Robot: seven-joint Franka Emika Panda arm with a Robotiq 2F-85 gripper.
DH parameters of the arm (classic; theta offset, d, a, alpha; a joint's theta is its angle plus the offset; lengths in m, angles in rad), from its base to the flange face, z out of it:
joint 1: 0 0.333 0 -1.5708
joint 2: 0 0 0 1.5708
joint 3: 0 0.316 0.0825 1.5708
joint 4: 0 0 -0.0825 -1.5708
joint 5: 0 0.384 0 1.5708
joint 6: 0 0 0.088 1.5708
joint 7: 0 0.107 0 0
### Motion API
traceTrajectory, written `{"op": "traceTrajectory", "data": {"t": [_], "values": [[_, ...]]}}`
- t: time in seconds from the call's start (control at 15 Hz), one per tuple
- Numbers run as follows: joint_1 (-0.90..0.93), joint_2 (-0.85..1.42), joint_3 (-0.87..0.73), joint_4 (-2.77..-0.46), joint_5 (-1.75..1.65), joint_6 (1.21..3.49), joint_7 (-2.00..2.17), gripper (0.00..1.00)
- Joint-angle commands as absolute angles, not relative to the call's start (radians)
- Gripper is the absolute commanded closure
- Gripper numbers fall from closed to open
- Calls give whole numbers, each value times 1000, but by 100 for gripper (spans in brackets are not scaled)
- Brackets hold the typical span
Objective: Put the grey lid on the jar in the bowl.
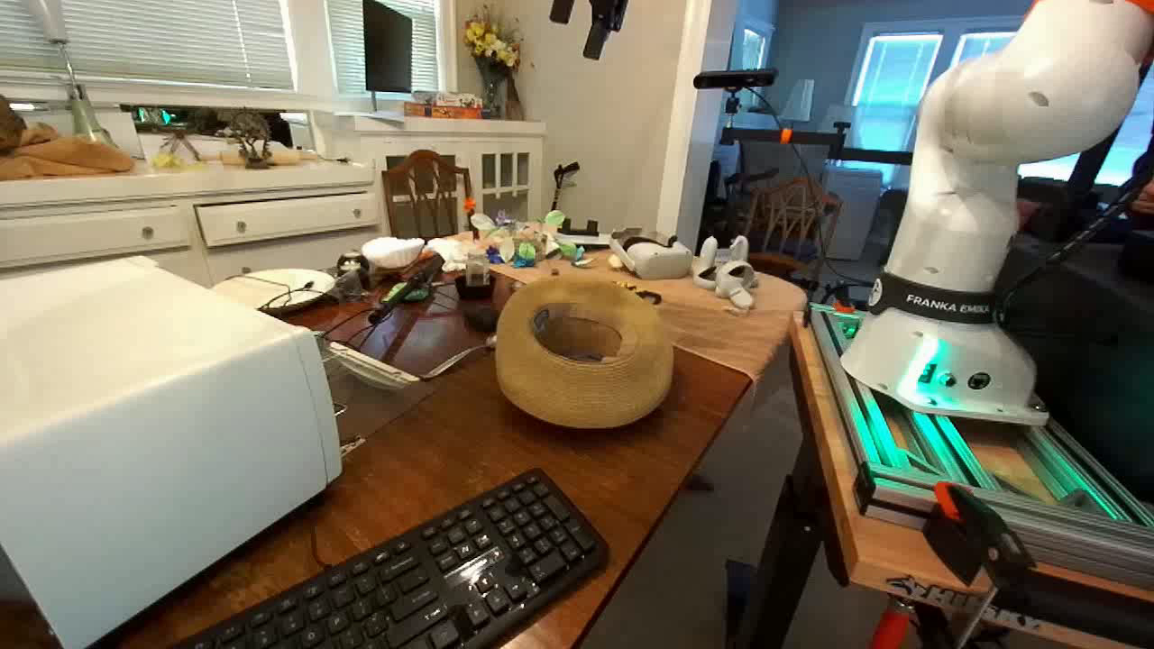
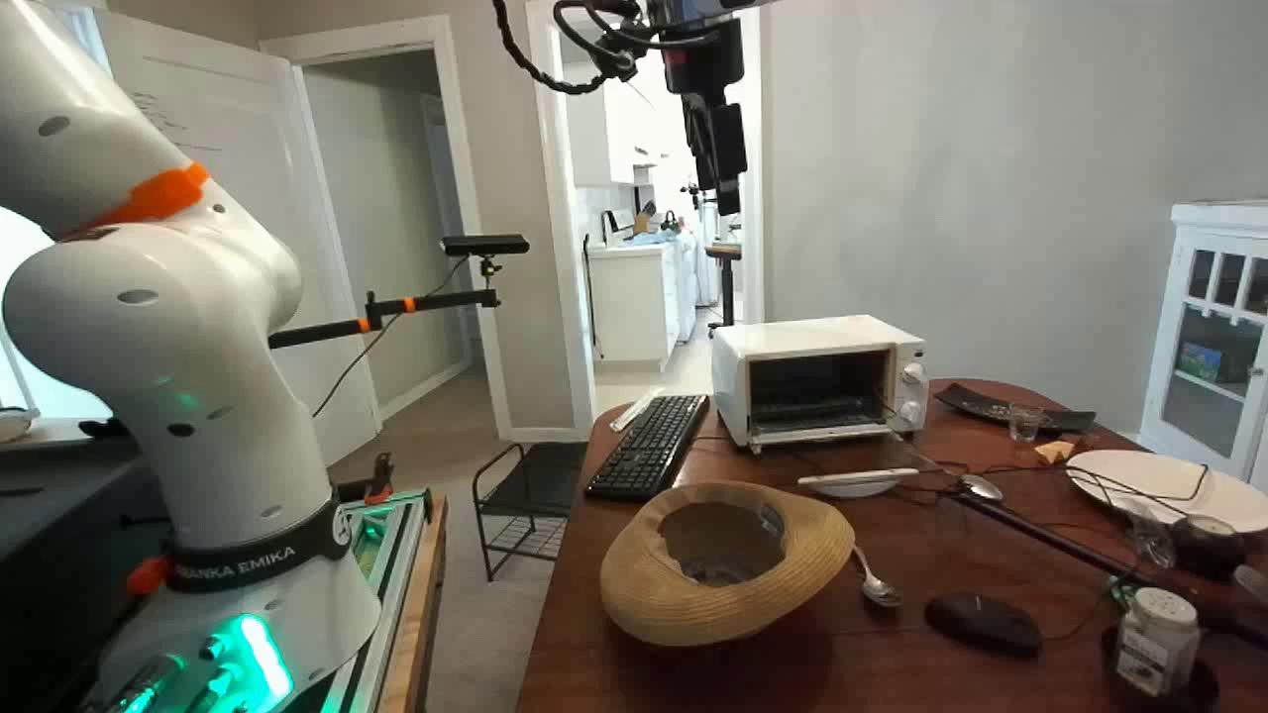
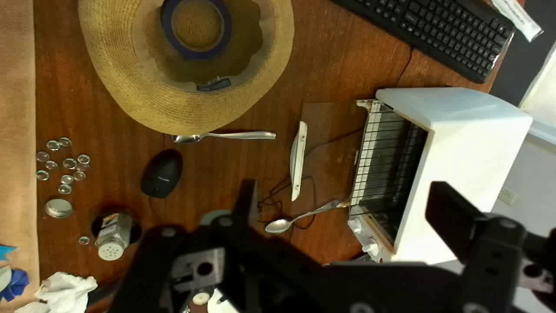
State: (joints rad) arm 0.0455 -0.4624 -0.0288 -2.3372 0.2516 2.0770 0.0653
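Note:
Wide apart in the wrist view, the two dark jaws of my gripper (image 3: 343, 195) are open with nothing between them. High above the table, the gripper also shows in both exterior views (image 1: 578, 31) (image 2: 730, 188). The round grey lid (image 3: 58, 208) lies flat on the wood at the left of the wrist view, away from the gripper. Close to it, a clear jar (image 3: 115, 232) with a perforated pale top stands in a small dark bowl (image 3: 96, 224). In an exterior view the jar (image 2: 1157, 644) appears upright at lower right. I cannot make out the lid in either exterior view.
A straw hat (image 3: 182, 108) holds a dark blue ring (image 3: 195, 54). Around are a mouse (image 3: 163, 174), spoons (image 3: 239, 135) (image 3: 278, 225), a keyboard (image 3: 434, 30) and several glass beads (image 3: 69, 163). The toaster oven (image 3: 473, 143) has its door (image 3: 298, 161) down. A plate (image 2: 1169, 475) stands farther along.

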Motion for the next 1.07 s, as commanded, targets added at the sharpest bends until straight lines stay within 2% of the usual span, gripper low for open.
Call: {"op": "traceTrajectory", "data": {"t": [0.0,1.0], "values": [[36,-462,-21,-2335,256,2074,62,0],[30,-456,-17,-2333,256,2086,85,0]]}}
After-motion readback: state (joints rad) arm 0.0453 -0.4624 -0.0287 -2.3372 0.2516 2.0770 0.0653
